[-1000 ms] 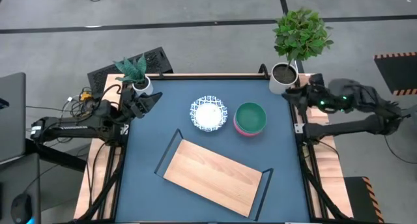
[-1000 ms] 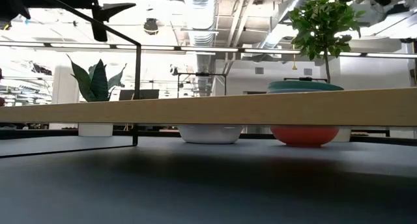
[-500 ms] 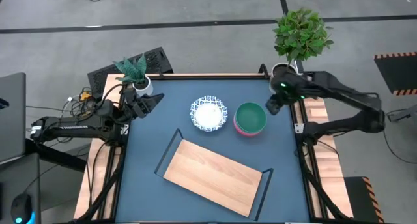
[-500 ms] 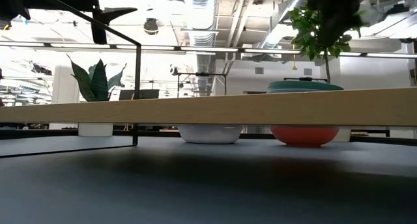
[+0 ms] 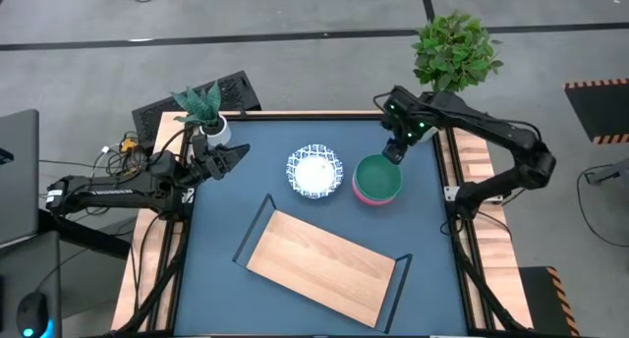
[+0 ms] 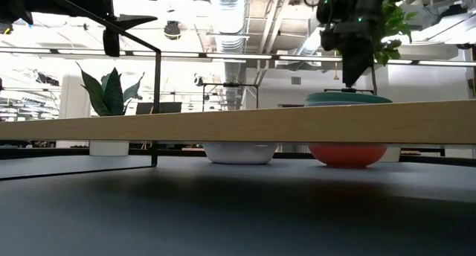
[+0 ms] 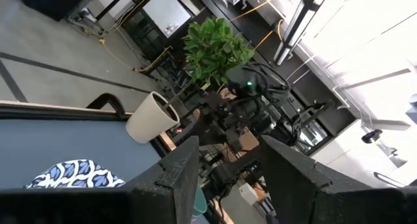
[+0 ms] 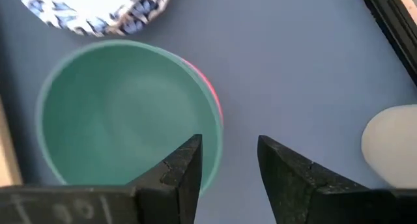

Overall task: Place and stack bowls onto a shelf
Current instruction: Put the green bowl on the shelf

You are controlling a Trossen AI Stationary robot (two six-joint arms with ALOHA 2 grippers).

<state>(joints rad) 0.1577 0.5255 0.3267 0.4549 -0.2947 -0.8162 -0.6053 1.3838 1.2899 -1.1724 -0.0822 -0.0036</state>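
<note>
The shelf (image 5: 325, 267) lies slantwise on the table (image 5: 226, 230) near its front edge, bare. Behind it, around the table's middle, sit the bowls: a patterned white bowl (image 5: 314, 171), and just to its right the teal bowl (image 5: 377, 175) nested in the pink bowl (image 5: 360, 194). The right gripper (image 5: 395, 153) hangs over the teal bowl's far right rim, fingers (image 8: 184, 165) apart and holding nothing. The left gripper (image 5: 234, 155) waits near the far left corner, spread and empty, beside a potted plant (image 5: 204, 112).
</note>
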